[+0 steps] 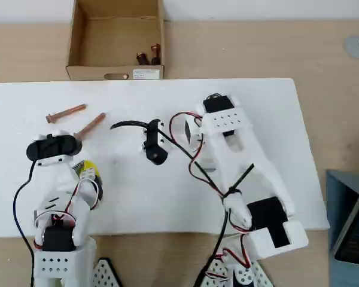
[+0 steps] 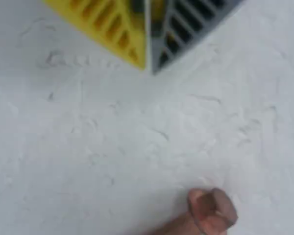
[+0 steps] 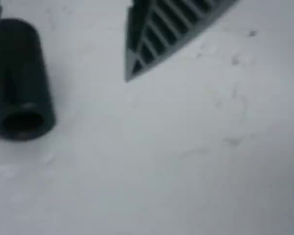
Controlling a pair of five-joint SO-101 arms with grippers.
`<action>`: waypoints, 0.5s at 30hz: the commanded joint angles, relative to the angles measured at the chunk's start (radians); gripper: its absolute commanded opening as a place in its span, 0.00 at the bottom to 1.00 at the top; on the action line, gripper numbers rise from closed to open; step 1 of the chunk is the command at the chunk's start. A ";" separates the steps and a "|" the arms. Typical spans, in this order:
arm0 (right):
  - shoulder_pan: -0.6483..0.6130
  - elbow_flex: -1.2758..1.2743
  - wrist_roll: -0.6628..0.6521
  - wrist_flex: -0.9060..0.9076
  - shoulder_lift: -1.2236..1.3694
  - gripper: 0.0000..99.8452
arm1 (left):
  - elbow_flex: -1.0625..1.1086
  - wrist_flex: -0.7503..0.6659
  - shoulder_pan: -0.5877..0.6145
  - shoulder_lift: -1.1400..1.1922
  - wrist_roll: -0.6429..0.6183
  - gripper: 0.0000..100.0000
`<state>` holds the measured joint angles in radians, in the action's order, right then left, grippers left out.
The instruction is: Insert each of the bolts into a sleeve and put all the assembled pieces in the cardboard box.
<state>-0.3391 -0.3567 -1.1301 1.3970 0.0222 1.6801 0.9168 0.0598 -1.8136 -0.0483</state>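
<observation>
Left gripper (image 2: 148,61) sits low over the white mat (image 1: 137,197), its yellow and grey jaws pressed together, holding nothing. A copper bolt head (image 2: 213,213) lies close by. Two loose bolts are on the mat: one bolt (image 1: 66,112), a second bolt (image 1: 90,125) beside it. Right gripper (image 3: 132,68) has its jaws spread, and a black sleeve (image 3: 22,81) lies near it, apart. The cardboard box (image 1: 75,42) stands on the counter (image 1: 323,60) with copper pieces (image 1: 148,57) in one corner.
</observation>
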 commanded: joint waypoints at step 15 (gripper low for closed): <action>0.012 0.002 -0.009 -0.098 0.216 0.06 | 0.012 -0.012 0.011 -0.010 -0.002 0.00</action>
<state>-0.3360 -0.3399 -1.1301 1.3019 0.1880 1.6801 0.9168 0.0598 -1.8136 -0.0483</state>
